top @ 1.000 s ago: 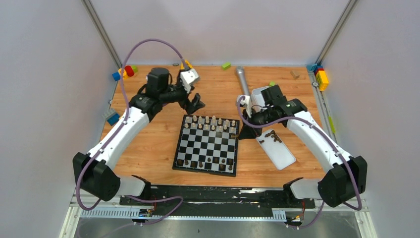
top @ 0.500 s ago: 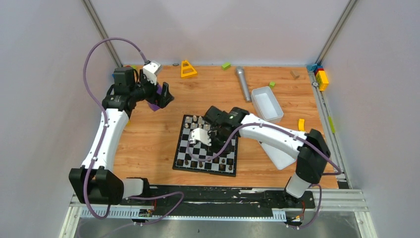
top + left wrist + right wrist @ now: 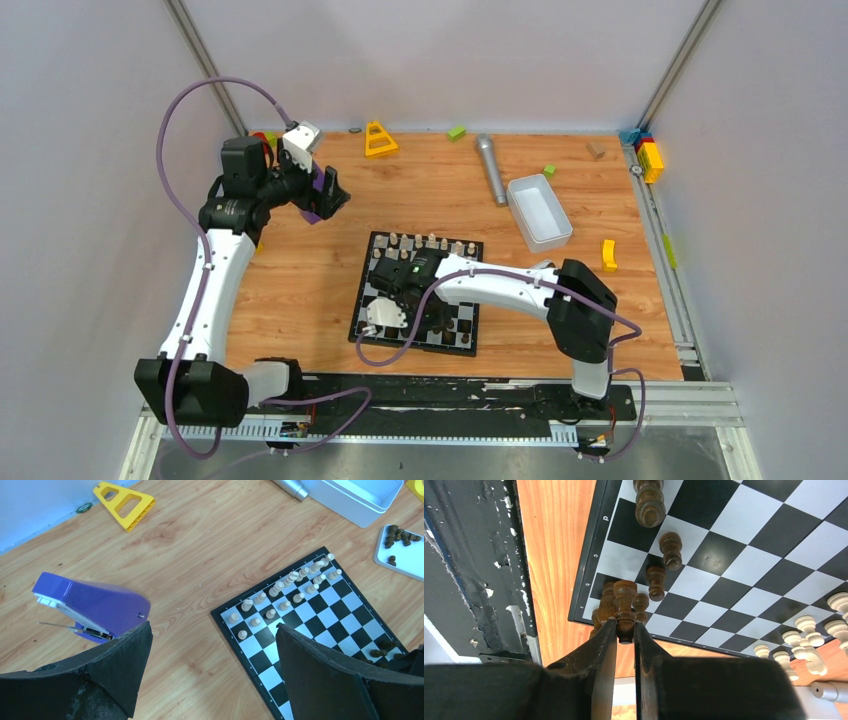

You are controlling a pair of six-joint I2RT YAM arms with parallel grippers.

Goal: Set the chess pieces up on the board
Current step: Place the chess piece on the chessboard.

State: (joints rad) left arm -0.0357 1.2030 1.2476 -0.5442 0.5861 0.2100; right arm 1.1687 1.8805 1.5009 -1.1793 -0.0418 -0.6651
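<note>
The right hand (image 3: 625,632) pinches a dark piece (image 3: 624,600) at a near corner of the board (image 3: 744,560); the left hand (image 3: 212,650) hangs wide open, empty.

Bright, even light — soft shadows, sharp views.

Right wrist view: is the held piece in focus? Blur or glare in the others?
Right wrist: the dark piece in the right gripper is sharp, the board too; finger bases nearest the lens go soft. Left wrist: the left gripper has dark fingers filling the lower corners, board crisp. Top external: even light, no glare, pieces tiny.
</note>
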